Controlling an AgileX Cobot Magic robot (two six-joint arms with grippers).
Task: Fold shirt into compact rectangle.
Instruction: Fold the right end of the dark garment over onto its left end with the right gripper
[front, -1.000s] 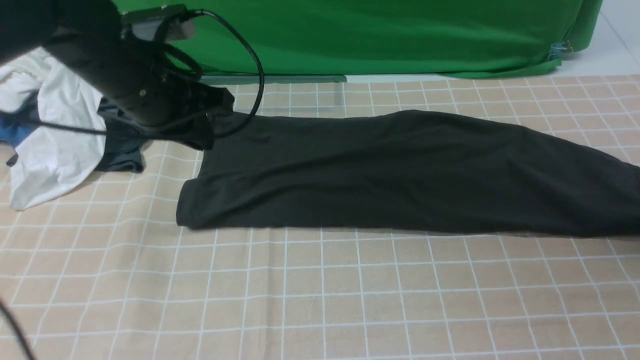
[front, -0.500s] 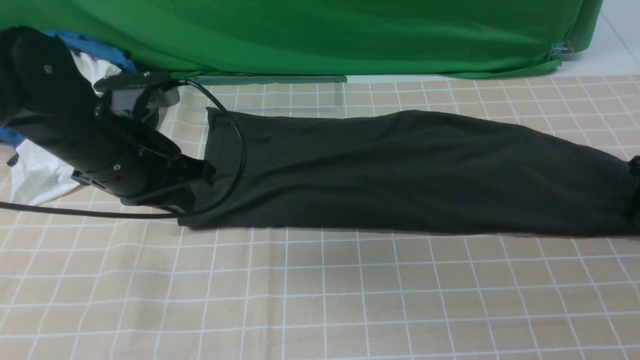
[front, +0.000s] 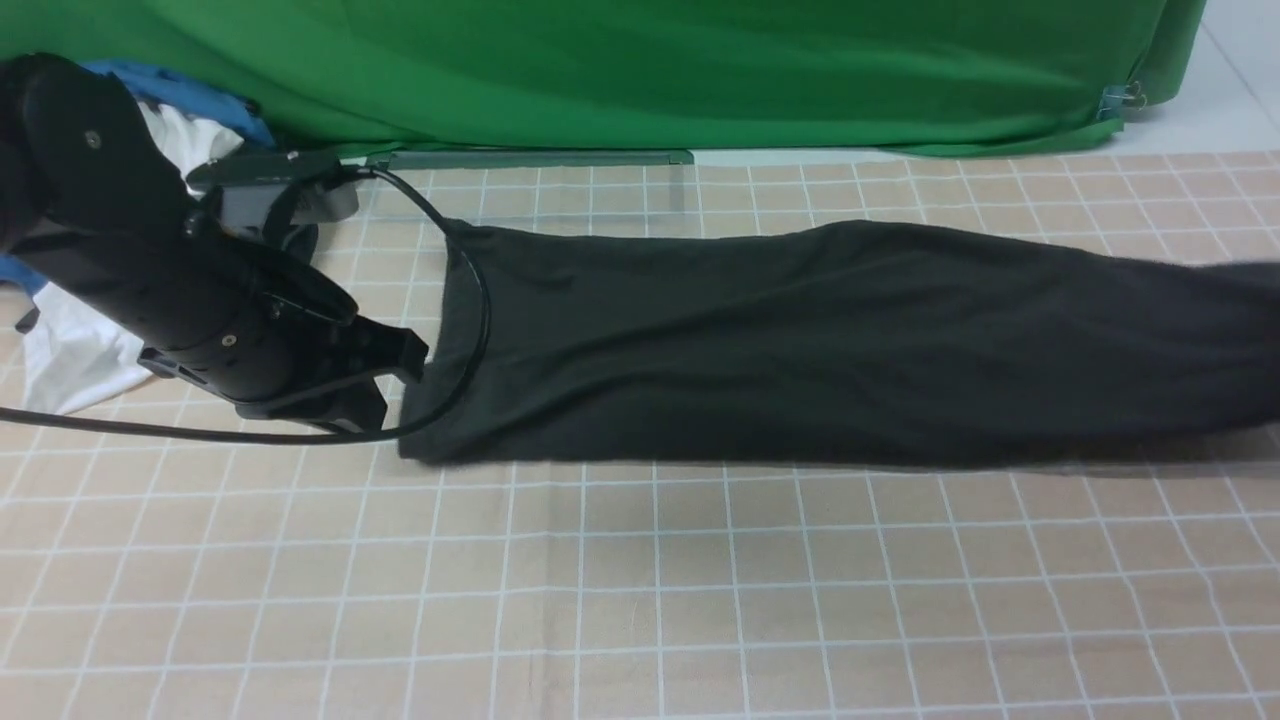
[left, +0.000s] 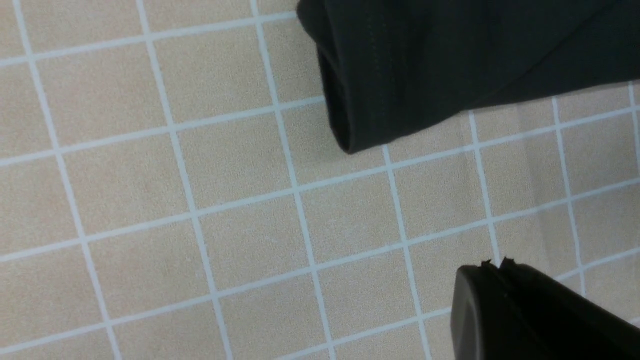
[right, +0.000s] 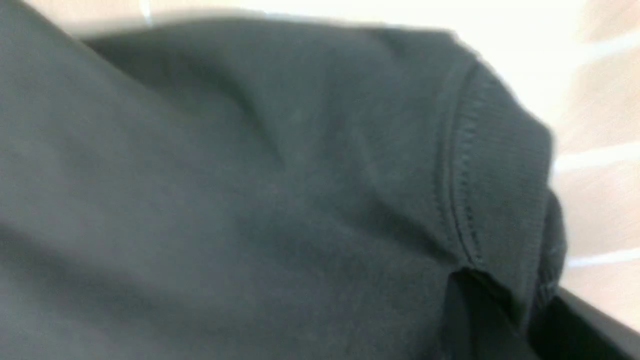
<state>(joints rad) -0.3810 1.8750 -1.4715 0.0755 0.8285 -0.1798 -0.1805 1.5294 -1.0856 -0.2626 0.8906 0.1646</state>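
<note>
The black shirt (front: 800, 340) lies as a long folded strip across the checked tablecloth (front: 640, 600), and its right end runs out of the front view, blurred. My left gripper (front: 410, 352) sits low just off the strip's left end. In the left wrist view it (left: 495, 264) is shut and empty, a few squares from the shirt's folded corner (left: 425, 60). My right gripper (right: 520, 300) is outside the front view. Its wrist view shows the fingers closed on shirt fabric (right: 250, 175) beside a ribbed, stitched hem.
A pile of white (front: 70, 350) and blue (front: 190, 95) clothes lies at the back left behind my left arm. A green backdrop (front: 700, 70) hangs along the far edge. The left arm's black cable (front: 482, 300) loops over the shirt's left end.
My left arm came down from the back left to the shirt's left end. The right gripper closed on the shirt's right end, and the whole strip slid to the right.
</note>
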